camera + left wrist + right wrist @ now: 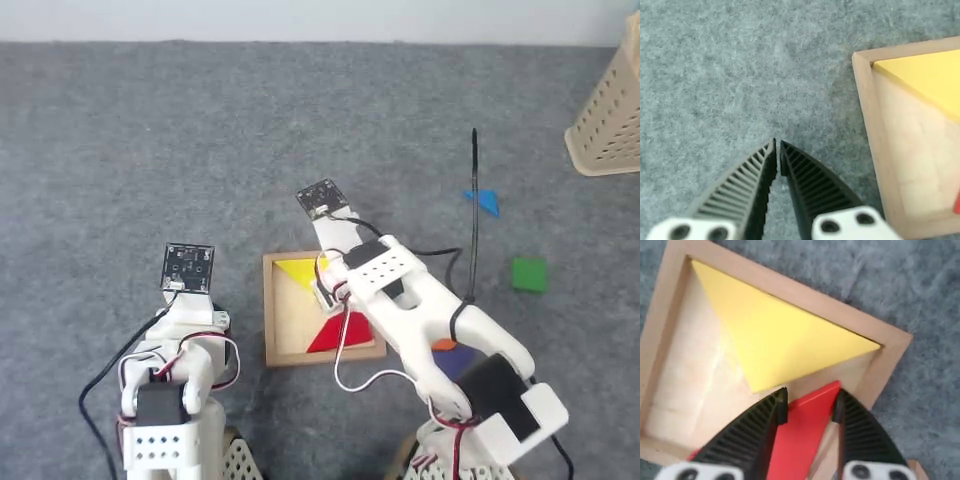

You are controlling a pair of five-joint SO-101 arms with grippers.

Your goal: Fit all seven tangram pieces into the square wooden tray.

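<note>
The square wooden tray (273, 310) lies just below the middle of the high view on the grey carpet (200, 130). Inside it, a yellow triangle (298, 270) fills the upper left corner and a red triangle (338, 335) sits along the lower edge, its point aimed up toward the yellow one.

The right arm (430, 320) stretches from the lower right of the frame across the tray's right half. In its wrist view the right gripper (810, 401) stands over the tray with its jaws a narrow way apart. The narrow end of the red triangle (800, 440) runs between the two fingers, which press on its two sides, and it almost touches the edge of the yellow triangle (775, 340).

The left arm (170, 400) stands in the lower left of the high view, short of the tray. The left gripper (777, 146) hangs over bare carpet with its jaws all but closed and nothing between them, the tray's rim (865, 95) just beside it.

Loose pieces lie to the right in the high view: a blue piece (485, 202) right of centre, a green square (529, 274) below it, and an orange piece (443, 345) and a purple piece (452, 364) partly hidden beside the right arm. A pale slotted basket (610, 110) stands in the upper right corner
</note>
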